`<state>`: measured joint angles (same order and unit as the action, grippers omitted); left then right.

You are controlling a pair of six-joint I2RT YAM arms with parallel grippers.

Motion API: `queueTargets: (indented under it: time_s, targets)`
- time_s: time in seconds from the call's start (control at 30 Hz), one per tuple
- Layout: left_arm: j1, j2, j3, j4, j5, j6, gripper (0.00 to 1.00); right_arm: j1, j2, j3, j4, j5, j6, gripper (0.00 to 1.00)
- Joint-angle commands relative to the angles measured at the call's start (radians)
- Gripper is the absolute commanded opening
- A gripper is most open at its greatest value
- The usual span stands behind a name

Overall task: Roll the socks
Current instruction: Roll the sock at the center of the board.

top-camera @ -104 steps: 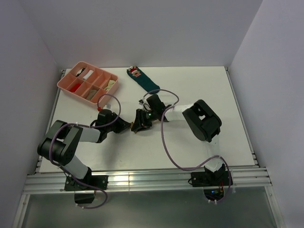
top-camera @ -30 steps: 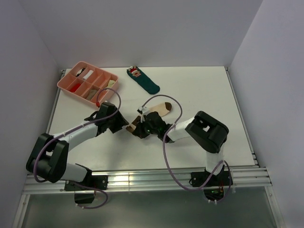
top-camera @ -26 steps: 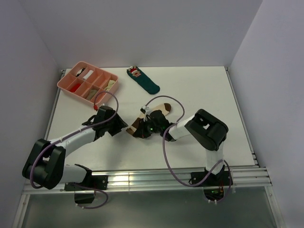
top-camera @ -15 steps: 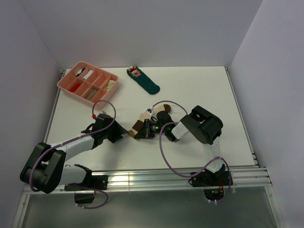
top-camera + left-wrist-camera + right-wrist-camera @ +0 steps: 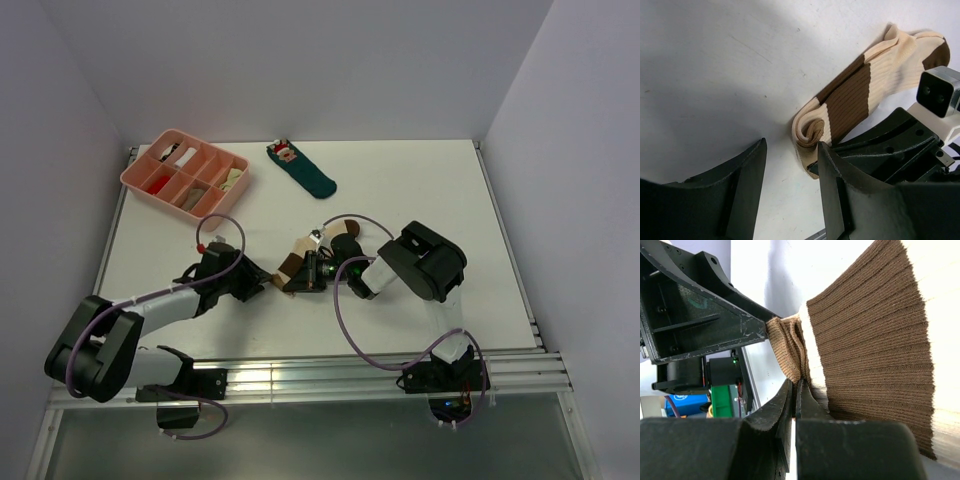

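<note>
The socks [image 5: 345, 230] lie stacked mid-table, the cream one with dark brown bands [image 5: 860, 90] on top of the tan one, whose edge shows underneath. Their near-left end is curled into a small roll [image 5: 810, 132]. My right gripper [image 5: 795, 386] is shut on a fold of tan fabric at that roll [image 5: 790, 347]; from above it sits at the roll's near side [image 5: 297, 277]. My left gripper [image 5: 791, 150] is open and empty. Its right finger [image 5: 832, 175] is beside the roll, and the roll lies just beyond its tips. From above, the left gripper [image 5: 262, 281] is left of the roll.
A pink compartment tray [image 5: 185, 170] holding small items stands at the back left. A dark teal sock with a red-and-white figure [image 5: 303, 170] lies behind the arms. The aluminium rail [image 5: 300, 380] runs along the near edge, and walls close in both sides.
The left gripper has slid slightly toward the near edge and opened wider. The right wrist now pinches the rolled end.
</note>
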<state>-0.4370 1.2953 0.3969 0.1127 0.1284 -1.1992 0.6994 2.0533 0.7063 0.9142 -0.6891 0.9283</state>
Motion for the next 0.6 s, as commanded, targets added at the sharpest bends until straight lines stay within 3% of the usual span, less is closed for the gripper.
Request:
queueTargets:
  time_s: [0.0, 0.23, 0.4, 0.57]
  targets:
    - [-0.012, 0.036, 0.003, 0.035, 0.013, -0.010, 0.50, 0.005, 0.059, -0.021, -0.140, 0.031, -0.025, 0.00]
    - [-0.020, 0.102, 0.040, 0.010, -0.018, -0.002, 0.41, 0.005, 0.056, -0.013, -0.153, 0.039, -0.028, 0.00]
    - [-0.023, 0.188, 0.068, -0.059, -0.041, 0.013, 0.25, 0.005, 0.054, 0.002, -0.169, 0.049, -0.040, 0.00]
    - [-0.031, 0.249, 0.198, -0.218, -0.075, 0.078, 0.07, 0.006, 0.035, 0.007, -0.196, 0.080, -0.069, 0.00]
